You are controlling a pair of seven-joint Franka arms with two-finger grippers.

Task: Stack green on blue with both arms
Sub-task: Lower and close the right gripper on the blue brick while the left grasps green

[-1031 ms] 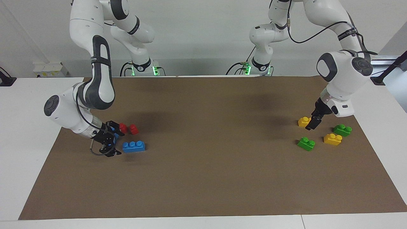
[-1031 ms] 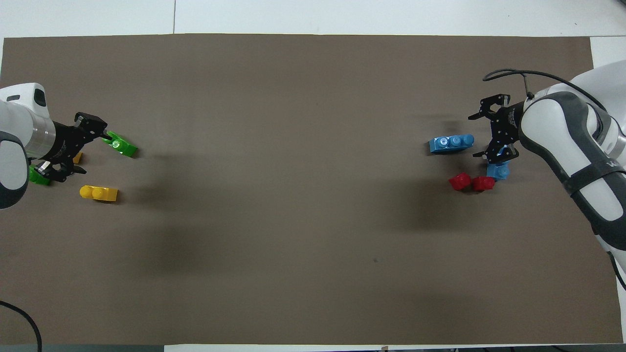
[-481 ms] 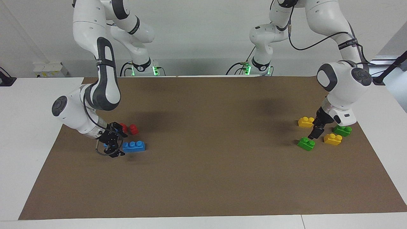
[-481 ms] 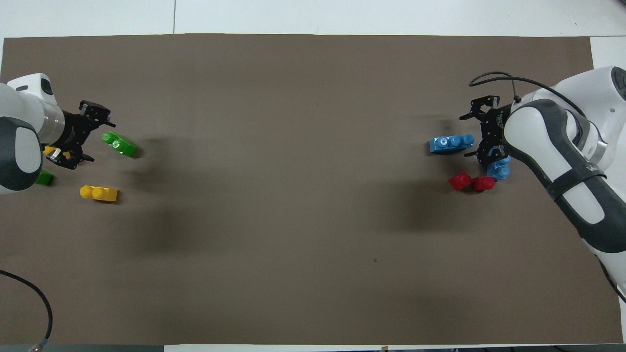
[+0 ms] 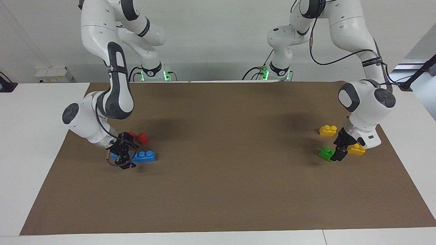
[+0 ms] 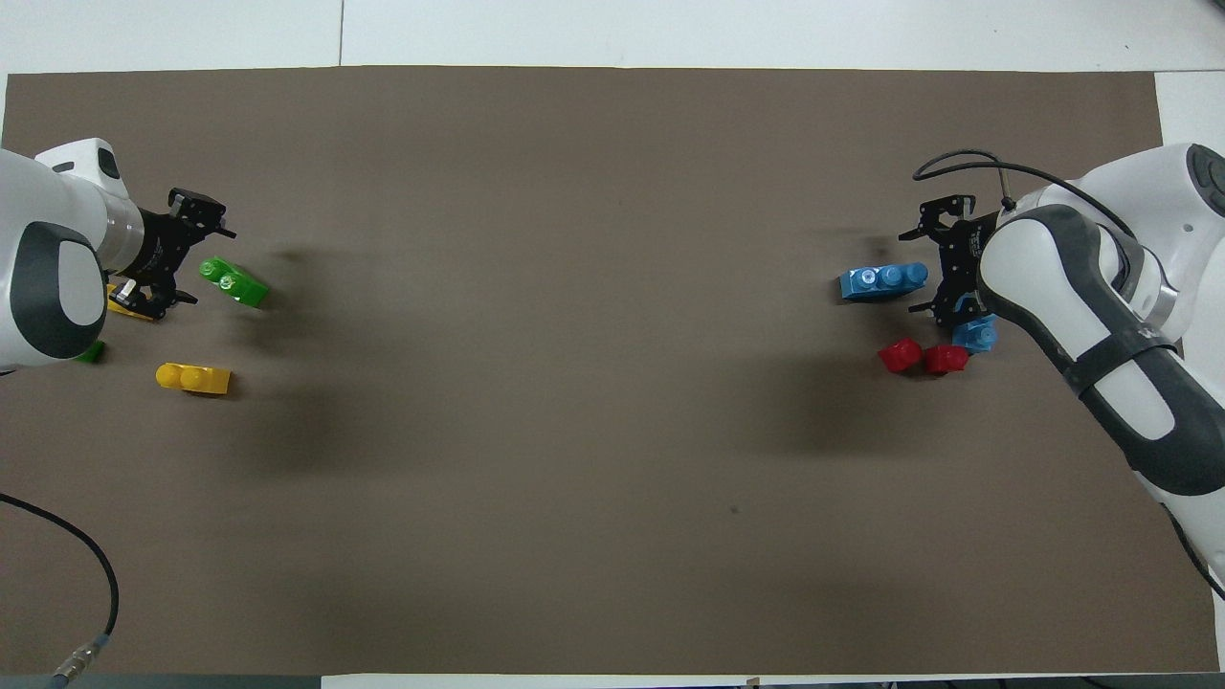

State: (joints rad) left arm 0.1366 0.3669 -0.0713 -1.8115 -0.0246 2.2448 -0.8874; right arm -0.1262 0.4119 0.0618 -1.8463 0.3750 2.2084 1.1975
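Note:
A green two-stud brick (image 5: 325, 152) (image 6: 233, 282) lies at the left arm's end of the brown mat. My left gripper (image 5: 339, 154) (image 6: 203, 260) is open and low, right beside that brick's end. A three-stud blue brick (image 5: 146, 156) (image 6: 882, 280) lies at the right arm's end. My right gripper (image 5: 124, 157) (image 6: 924, 270) is open and low, its jaws on either side of that brick's end. A second blue brick (image 6: 976, 333) lies partly under the right hand. A second green brick (image 6: 88, 352) peeks from under the left arm.
Two red bricks (image 5: 142, 137) (image 6: 900, 354) lie beside the blue ones, nearer to the robots. Yellow bricks (image 5: 328, 130) (image 6: 193, 378) lie around the green ones, one (image 5: 357, 149) close against the left hand. The brown mat (image 5: 218, 204) covers the white table.
The left gripper has come down from between the yellow bricks to the green brick. The right gripper has come down a little at the blue brick's end. No brick has moved.

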